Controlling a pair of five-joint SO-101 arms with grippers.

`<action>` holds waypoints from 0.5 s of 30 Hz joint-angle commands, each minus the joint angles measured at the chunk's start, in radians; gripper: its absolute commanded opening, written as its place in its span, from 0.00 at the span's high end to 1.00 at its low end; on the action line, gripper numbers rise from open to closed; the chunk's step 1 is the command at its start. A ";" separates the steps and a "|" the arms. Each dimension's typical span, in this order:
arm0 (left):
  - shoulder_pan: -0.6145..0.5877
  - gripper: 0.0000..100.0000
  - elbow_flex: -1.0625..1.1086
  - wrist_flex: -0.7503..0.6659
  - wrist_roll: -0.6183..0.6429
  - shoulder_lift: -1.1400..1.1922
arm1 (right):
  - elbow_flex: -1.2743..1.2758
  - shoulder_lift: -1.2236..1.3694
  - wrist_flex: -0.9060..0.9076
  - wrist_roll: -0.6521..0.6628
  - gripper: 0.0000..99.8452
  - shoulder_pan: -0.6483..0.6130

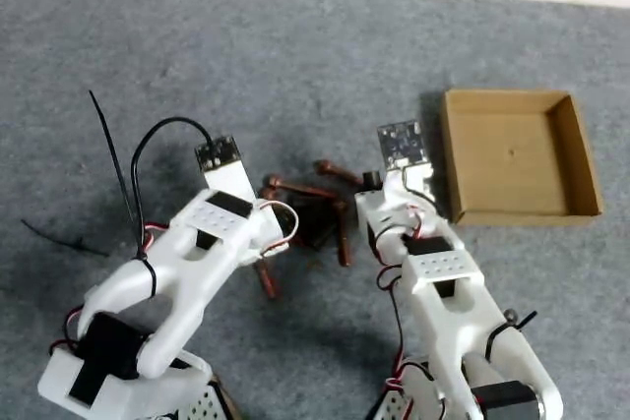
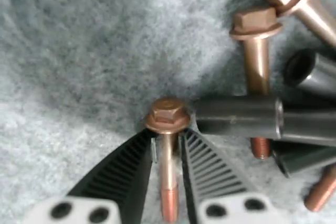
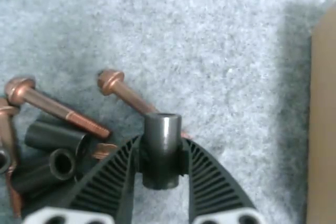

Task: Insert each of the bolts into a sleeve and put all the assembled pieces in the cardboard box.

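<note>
My left gripper (image 2: 168, 137) is shut on the shank of a copper bolt (image 2: 167, 115), with its hex head just past the fingertips and low over the carpet. Beside it lie dark sleeves (image 2: 237, 117) and more bolts (image 2: 256, 40). My right gripper (image 3: 161, 144) is shut on a dark sleeve (image 3: 162, 129), with the open bore facing away from the gripper. In the high view both grippers sit at the pile of bolts (image 1: 340, 172) and sleeves (image 1: 317, 225), the left gripper (image 1: 264, 194) on its left side and the right gripper (image 1: 375, 184) on its right. The cardboard box (image 1: 572, 159) lies to the right.
Loose bolts (image 3: 52, 106) and two sleeves (image 3: 55, 136) lie close by the right gripper. The box wall (image 3: 323, 129) is near on its other side. Black zip ties (image 1: 113, 164) lie on the grey carpet at the far left. Open carpet stretches beyond the pile.
</note>
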 commanded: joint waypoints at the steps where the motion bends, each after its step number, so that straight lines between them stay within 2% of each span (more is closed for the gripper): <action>1: -0.027 1.00 -0.013 0.009 0.002 0.001 | -0.007 -0.030 -0.022 0.008 1.00 0.008; 11: -0.028 1.00 -0.041 0.015 0.000 -0.002 | -0.008 -0.031 -0.027 0.008 1.00 0.005; 15: -0.030 1.00 -0.033 0.015 0.003 -0.071 | -0.008 -0.031 -0.027 0.008 1.00 0.005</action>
